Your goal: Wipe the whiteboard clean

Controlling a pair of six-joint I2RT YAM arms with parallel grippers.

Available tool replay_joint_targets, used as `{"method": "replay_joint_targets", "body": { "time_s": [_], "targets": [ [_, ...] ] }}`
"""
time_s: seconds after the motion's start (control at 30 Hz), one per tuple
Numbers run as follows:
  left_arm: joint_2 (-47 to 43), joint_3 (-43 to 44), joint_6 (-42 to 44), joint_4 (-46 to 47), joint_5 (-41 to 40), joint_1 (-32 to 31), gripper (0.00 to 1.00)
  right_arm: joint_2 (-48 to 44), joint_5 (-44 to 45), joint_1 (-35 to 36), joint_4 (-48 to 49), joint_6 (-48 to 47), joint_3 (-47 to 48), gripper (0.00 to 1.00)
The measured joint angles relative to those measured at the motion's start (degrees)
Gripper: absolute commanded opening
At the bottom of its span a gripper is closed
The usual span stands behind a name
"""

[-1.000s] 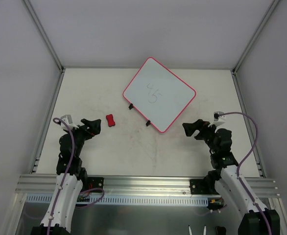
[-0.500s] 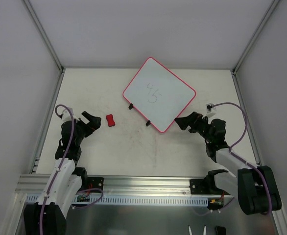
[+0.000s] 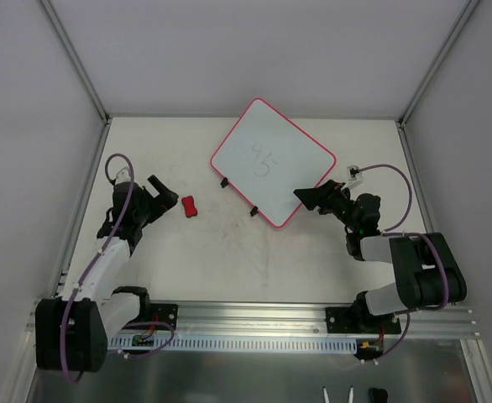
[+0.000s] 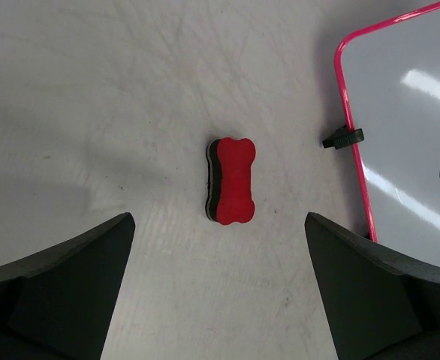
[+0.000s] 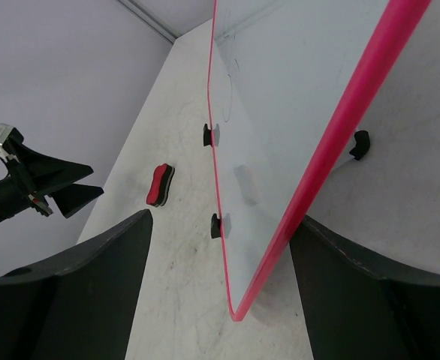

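Whiteboard (image 3: 273, 162): white, pink rim, propped up at a slant and skewed at the 12 o'clock side of the counter (image 3: 229, 260); grey marks near its middle.
Clips (image 3: 225, 182): two, black, on the board's 7 o'clock edge.
Eraser (image 3: 189, 206): red, bow-shaped, lying on the counter at 9 o'clock of the board, apart from it.
Left claw (image 3: 164, 195): jaws wide apart, empty, low over the counter, with the eraser just beyond the fingertips at 3 o'clock.
Right claw (image 3: 305, 196): jaws apart, one on each side of the board's 5 o'clock rim; contact with the rim cannot be told.
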Motion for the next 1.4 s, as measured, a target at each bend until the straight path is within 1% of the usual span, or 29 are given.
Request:
{"method": "replay_joint_targets", "body": {
  "time_s": [0.03, 0.1, 0.13, 0.3, 0.43, 0.5, 0.53, 0.6, 0.63, 0.67, 1.03, 1.13, 1.2, 1.37, 1.4],
  "targets": [
    [2.0, 1.3, 0.0, -0.5, 0.0, -0.6, 0.99, 0.3, -0.1, 0.0, 0.6, -0.1, 0.0, 0.70],
    [5.3, 3.7, 0.0, -1.7, 0.0, -1.7, 0.99, 0.9, -0.2, 0.0, 1.7, 0.0, 0.0, 0.66],
    [7.2, 5.1, 0.1, -2.4, 0.0, -2.3, 0.99, 1.4, -0.2, 0.0, 2.2, 0.0, 0.0, 0.60],
    [15.3, 11.8, 0.7, -6.2, -0.5, -5.5, 0.99, 4.6, -0.2, -0.1, 4.1, 0.4, 0.1, 0.46],
    [19.6, 15.4, 1.9, -8.5, -2.0, -7.3, 0.99, 6.3, -0.3, -0.1, 4.7, 0.6, 0.1, 0.27],
    [21.5, 16.9, 2.7, -10.0, -2.9, -7.6, 0.99, 7.0, -0.3, -0.2, 4.9, 0.7, 0.1, 0.20],
    [22.7, 17.9, 3.2, -10.9, -3.1, -7.6, 0.99, 7.3, -0.2, -0.2, 5.0, 0.7, 0.2, 0.13],
    [25.4, 20.3, 3.7, -12.5, -3.4, -7.6, 0.99, 7.9, -0.5, -0.3, 5.2, 1.1, 0.2, 0.08],
    [26.5, 21.4, 3.9, -13.1, -3.7, -7.8, 0.99, 8.0, -0.8, -0.4, 5.6, 1.4, 0.2, 0.03],
    [27.6, 22.2, 4.1, -13.5, -4.1, -8.0, 0.99, 8.1, -1.1, -0.4, 5.7, 1.4, 0.3, 0.01],
    [34.6, 27.4, 6.7, -18.7, -5.4, -11.7, 0.99, 9.9, -2.0, -1.1, 7.2, 1.5, 0.5, 0.00],
    [36.6, 29.2, 6.9, -19.4, -6.3, -13.0, 0.96, 10.6, -2.5, -1.4, 7.8, 1.7, 0.7, 0.00],
    [38.1, 30.1, 7.1, -19.7, -6.4, -13.6, 0.92, 11.2, -2.9, -1.5, 8.5, 1.9, 0.9, 0.00],
    [41.6, 31.4, 7.2, -20.3, -6.8, -13.6, 0.88, 11.8, -3.2, -1.6, 9.1, 1.9, 1.0, 0.00],
    [42.0, 31.5, 7.2, -20.4, -7.0, -13.6, 0.86, 11.8, -3.2, -1.6, 9.2, 1.9, 1.0, 0.00]
  ]
}}
